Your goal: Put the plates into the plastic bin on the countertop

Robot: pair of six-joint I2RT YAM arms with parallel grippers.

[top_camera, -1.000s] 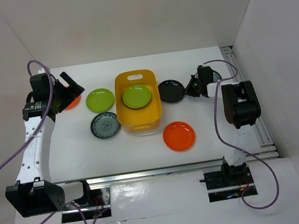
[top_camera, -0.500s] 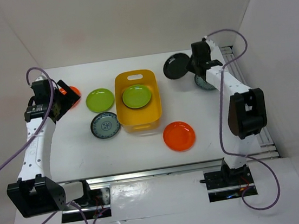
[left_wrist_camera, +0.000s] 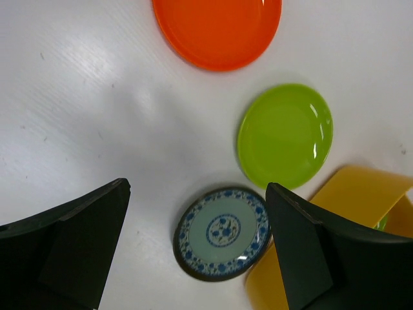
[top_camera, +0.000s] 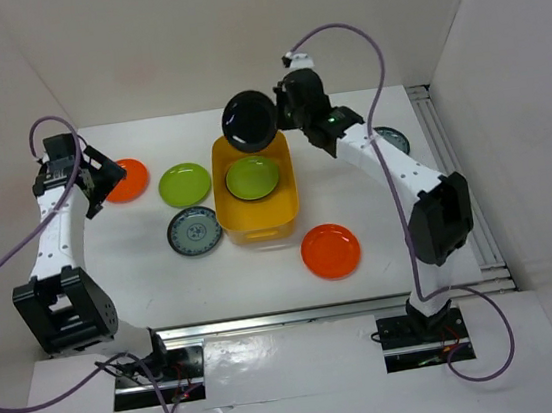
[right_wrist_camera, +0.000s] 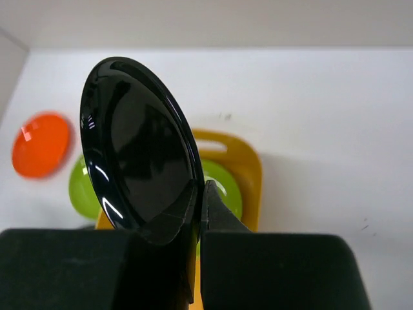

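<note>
Right claw: clamped on the rim of a glossy black plate [top_camera: 249,121]. The right gripper [top_camera: 279,115] has it pinched tight between both fingers.
Black plate: tipped up nearly on edge, in the air over the far end of the yellow bin [top_camera: 259,231]. It touches nothing but the fingers.
Bin: sits mid-table on the white countertop [top_camera: 377,204], with its slot handle towards the far edge.
Inside the bin: one lime green plate [top_camera: 251,177], lying flat.
Left claw: released, jaws spread wide and holding nothing. The left gripper [left_wrist_camera: 197,194] hangs above the table near the far-left corner.
Under the left wrist camera: an orange plate [left_wrist_camera: 217,29], a second lime green plate [left_wrist_camera: 285,134] and a blue patterned plate [left_wrist_camera: 222,232], all flat on the table.
Left of the bin: that second green plate is just beside the bin's left wall. The patterned plate is nearer the front edge, close to the bin.
Front right: another orange plate [top_camera: 331,250] is near the bin's near-right corner but apart from it.
Right edge: another plate [top_camera: 392,139] peeks out from behind the right arm, and I can't make out its pattern.
</note>
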